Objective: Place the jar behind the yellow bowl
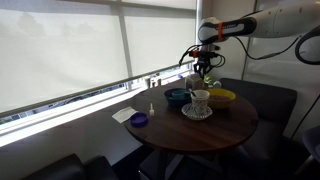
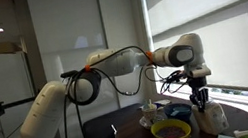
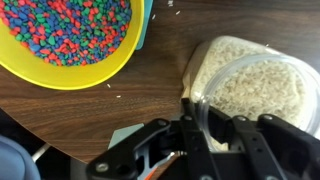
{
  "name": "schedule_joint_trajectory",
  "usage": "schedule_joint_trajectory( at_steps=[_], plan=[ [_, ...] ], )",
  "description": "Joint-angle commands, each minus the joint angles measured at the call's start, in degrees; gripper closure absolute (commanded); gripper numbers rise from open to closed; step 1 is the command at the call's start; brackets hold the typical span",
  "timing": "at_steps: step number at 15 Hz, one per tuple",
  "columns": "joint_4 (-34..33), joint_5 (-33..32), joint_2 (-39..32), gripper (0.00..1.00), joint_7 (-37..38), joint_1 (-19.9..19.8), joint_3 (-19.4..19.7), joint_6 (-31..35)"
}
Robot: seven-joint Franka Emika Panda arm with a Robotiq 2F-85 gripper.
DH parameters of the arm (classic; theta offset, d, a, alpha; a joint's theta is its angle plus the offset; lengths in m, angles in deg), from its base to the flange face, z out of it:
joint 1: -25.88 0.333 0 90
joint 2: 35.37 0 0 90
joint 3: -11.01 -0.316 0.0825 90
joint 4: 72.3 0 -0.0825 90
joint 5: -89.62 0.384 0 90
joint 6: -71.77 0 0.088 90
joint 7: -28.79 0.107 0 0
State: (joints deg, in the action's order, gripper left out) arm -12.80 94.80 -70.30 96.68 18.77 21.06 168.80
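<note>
- Hanging over the round table (image 1: 232,126), the gripper (image 3: 218,122) points down, its fingers (image 3: 192,128) nearly closed at the bottom of the wrist view.
- Just past the fingertips stands the jar (image 3: 212,58), clear-walled and full of pale cream grains. Its near edge reaches into the gap between the jaws, but I cannot tell whether they pinch it.
- Beyond the jar and to one side, close but with a strip of bare wood between them, sits the yellow bowl (image 3: 68,82), filled with many-coloured beads (image 3: 70,30).
- Farther from the gripper in an exterior view, a white cup (image 1: 199,100) on a saucer and a teal bowl (image 1: 177,96) stand on the same table.
</note>
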Motion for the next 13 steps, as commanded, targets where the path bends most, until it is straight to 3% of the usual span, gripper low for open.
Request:
schedule_joint_trajectory(
  at_steps=[1,3,7,11,12,13],
  plan=[
    [-5.5,3.7,-0.3,0.64,0.1,-1.3,-1.5,-4.1],
    [-6.4,4.6,-0.1,0.57,0.3,-1.2,-1.6,-5.1],
    [-9.6,4.6,1.0,0.29,-0.1,-0.4,-1.5,-4.8],
    [-10.2,0.5,6.7,0.02,-5.0,3.9,-1.9,-3.6],
    [-10.3,0.0,8.2,0.0,-6.4,5.2,-2.2,-3.6],
    [-11.2,2.0,4.8,0.13,-4.4,3.1,-1.5,-3.5]
  ],
)
